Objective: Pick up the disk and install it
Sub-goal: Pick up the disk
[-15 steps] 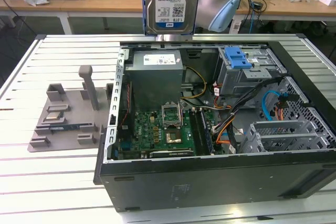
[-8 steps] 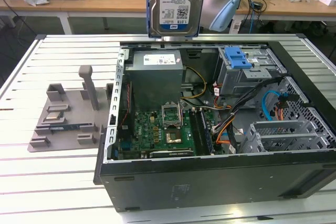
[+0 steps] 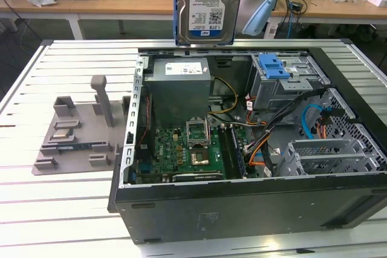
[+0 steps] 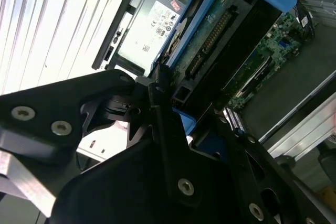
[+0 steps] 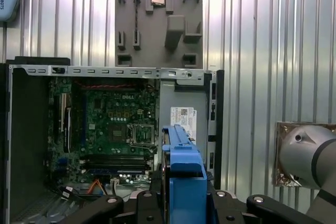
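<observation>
The disk (image 3: 205,7), a silver-grey drive with a white-and-blue label and blue side rails, hangs upright above the back of the open computer case (image 3: 242,200), its label facing the exterior camera. My gripper (image 4: 194,124) is shut on it, black fingers (image 4: 157,108) clamping the blue rail. In the second wrist view the disk (image 4: 220,40) shows its green circuit side and connector. In the first wrist view the disk (image 5: 181,150) stands edge-on, its blue rail held in the gripper (image 5: 184,198) over the case's power-supply side.
Inside the case lie a grey power-supply box (image 3: 181,80), the green motherboard (image 3: 181,149), loose cables and a metal drive cage with a blue bracket (image 3: 275,67). A grey parts fixture (image 3: 81,131) sits on the slatted table at the exterior view's left. Cluttered benches stand behind.
</observation>
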Controlling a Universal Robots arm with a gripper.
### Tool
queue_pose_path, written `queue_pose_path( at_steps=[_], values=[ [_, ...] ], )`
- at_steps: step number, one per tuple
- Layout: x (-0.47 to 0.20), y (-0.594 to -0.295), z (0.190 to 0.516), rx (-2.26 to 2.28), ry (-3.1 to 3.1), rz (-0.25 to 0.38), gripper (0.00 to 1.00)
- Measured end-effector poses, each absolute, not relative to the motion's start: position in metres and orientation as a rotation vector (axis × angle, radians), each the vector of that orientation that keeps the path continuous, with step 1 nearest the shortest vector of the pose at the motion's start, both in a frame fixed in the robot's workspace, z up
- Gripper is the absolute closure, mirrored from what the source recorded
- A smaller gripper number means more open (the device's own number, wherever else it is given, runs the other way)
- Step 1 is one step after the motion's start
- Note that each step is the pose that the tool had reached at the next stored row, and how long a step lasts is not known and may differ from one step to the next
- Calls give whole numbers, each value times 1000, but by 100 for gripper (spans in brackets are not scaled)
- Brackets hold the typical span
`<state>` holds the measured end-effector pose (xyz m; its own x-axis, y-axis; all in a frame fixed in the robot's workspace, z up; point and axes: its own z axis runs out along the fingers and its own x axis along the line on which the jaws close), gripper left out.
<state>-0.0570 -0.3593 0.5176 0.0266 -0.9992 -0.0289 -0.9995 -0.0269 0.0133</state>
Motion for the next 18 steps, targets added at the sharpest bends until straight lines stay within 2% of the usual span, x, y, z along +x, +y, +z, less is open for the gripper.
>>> queue_pose_path(
  at_steps=[18],
  values=[
    [-44,-374,517,-2243,2184,47,63]
  ],
)
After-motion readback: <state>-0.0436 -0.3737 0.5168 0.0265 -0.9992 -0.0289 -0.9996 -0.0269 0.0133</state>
